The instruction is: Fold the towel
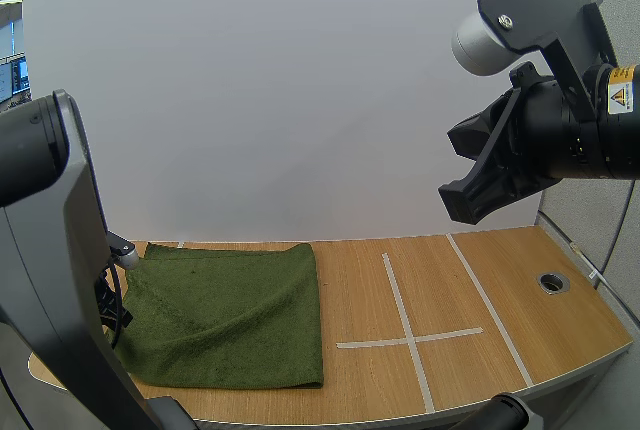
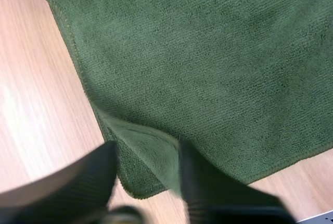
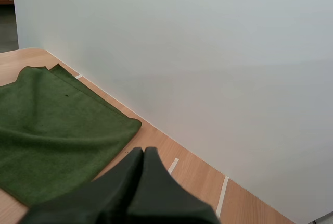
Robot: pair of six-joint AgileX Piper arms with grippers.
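A dark green towel lies on the left part of the wooden table, doubled over with its folded edge toward the middle. In the left wrist view my left gripper is low over a corner of the towel. It is open, its two fingers standing apart on either side of a slightly raised flap at that corner. My right gripper hangs high above the right half of the table, away from the towel. Its fingers lie together as one wedge, shut on nothing.
A cross of white tape and a longer slanted tape line mark the table right of the towel. A round metal-rimmed hole sits near the right edge. A white wall closes the back.
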